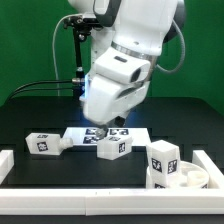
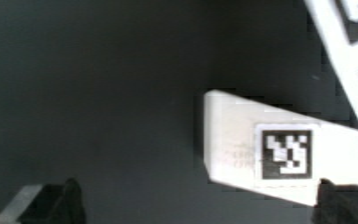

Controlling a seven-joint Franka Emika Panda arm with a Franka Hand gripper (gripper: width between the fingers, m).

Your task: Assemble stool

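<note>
Gripper (image 2: 194, 205) of mine is wide open and holds nothing; it hangs over a white leg (image 2: 265, 150) on the dark counter (image 2: 87, 100).

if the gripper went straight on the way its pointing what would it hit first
Probably the tagged white leg, which lies off-centre between the open gripper's fingers; otherwise the black table. Depth is unclear.

Black table (image 1: 30, 110) carries all. Marker board (image 1: 140, 133) flat right under gripper (image 1: 107, 128). One leg (image 1: 113, 147) just beside gripper, second leg (image 1: 45, 143) farther toward exterior view's left. Round seat (image 1: 195, 180) well apart, exterior view's right, third leg (image 1: 163, 158) touching it. White rails (image 1: 100, 192) along table edges.
</note>
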